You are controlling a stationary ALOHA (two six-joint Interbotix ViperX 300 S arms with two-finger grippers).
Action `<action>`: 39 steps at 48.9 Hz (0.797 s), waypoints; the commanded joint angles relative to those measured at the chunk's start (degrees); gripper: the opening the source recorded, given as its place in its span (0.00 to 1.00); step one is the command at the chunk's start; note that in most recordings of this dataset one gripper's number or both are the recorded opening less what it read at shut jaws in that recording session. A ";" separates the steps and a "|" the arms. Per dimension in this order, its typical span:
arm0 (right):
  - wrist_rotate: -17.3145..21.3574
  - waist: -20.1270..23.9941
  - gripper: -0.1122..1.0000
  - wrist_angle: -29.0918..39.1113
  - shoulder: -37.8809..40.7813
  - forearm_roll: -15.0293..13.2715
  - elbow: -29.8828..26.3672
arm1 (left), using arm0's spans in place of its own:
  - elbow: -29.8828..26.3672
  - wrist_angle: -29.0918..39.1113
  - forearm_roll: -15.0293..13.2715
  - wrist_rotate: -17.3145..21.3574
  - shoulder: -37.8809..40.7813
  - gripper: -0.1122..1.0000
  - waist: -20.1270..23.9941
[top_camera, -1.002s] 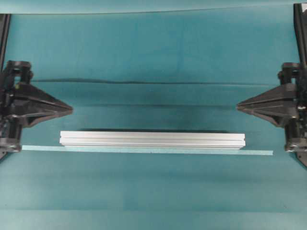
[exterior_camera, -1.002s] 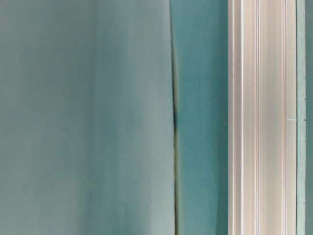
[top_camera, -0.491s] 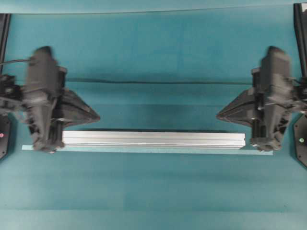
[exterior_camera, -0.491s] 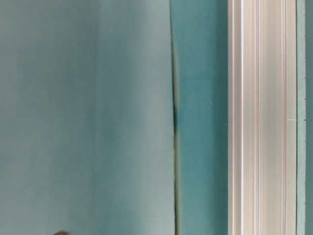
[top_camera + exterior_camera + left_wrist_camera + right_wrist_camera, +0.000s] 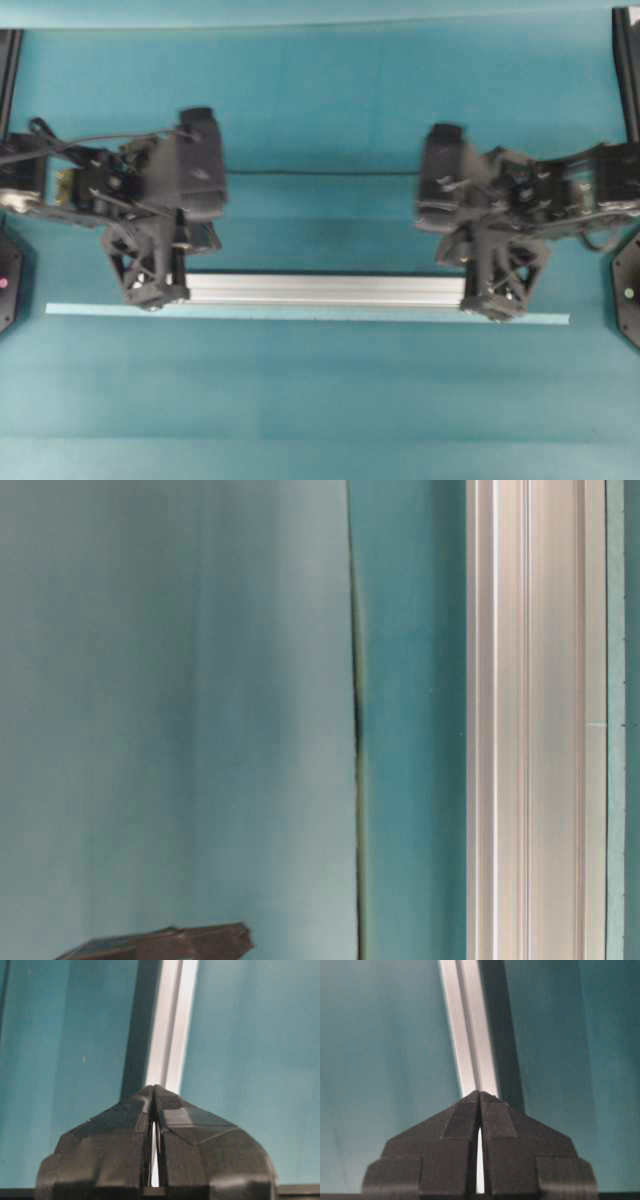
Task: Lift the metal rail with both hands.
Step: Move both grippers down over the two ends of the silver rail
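The metal rail (image 5: pixel 320 289) lies flat on the teal cloth, running left to right. It also shows in the table-level view (image 5: pixel 535 720). My left gripper (image 5: pixel 150 288) hangs over the rail's left end and hides it. My right gripper (image 5: pixel 495 298) hangs over the right end and hides it. In the left wrist view the left gripper (image 5: pixel 152 1088) has its tips together, with the rail (image 5: pixel 172 1025) running away beyond them. In the right wrist view the right gripper (image 5: pixel 479 1092) is the same, over the rail (image 5: pixel 467 1025). Neither holds anything.
A thin pale teal strip (image 5: pixel 300 315) lies along the rail's near side and sticks out past both ends. A fold in the cloth (image 5: pixel 320 172) runs behind the grippers. A dark arm part (image 5: pixel 170 945) enters the table-level view at the bottom.
Both arms have swung in from the side edges and turned down over the rail's two ends. Both grippers stay shut. The rail has not moved.
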 commanded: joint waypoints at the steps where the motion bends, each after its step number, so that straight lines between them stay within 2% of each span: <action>1: -0.44 0.18 0.10 3.96 3.52 -0.62 -3.25 | -2.29 1.49 0.26 0.09 1.32 0.09 -0.09; 7: -0.79 0.18 0.10 7.21 6.15 -0.97 -5.01 | -2.29 2.29 0.26 -0.09 3.43 0.10 -0.09; 15: -2.11 0.18 0.10 6.15 6.68 -1.32 -5.01 | -2.11 2.11 0.35 -0.09 3.96 0.10 0.00; 24: -4.57 0.35 0.10 5.27 6.77 -1.14 -4.83 | 0.35 -2.46 0.62 4.31 3.08 0.09 0.00; 29: -5.80 0.26 0.10 5.54 7.12 -1.14 -4.57 | 1.58 -2.81 0.62 4.75 2.64 0.12 0.00; 33: -6.06 0.26 0.12 5.27 7.29 -1.05 -4.04 | 2.20 -2.64 0.62 4.39 2.64 0.19 0.00; 39: -6.06 0.26 0.23 4.57 7.47 -0.70 -3.34 | 2.72 -2.55 0.62 3.69 2.81 0.44 -0.26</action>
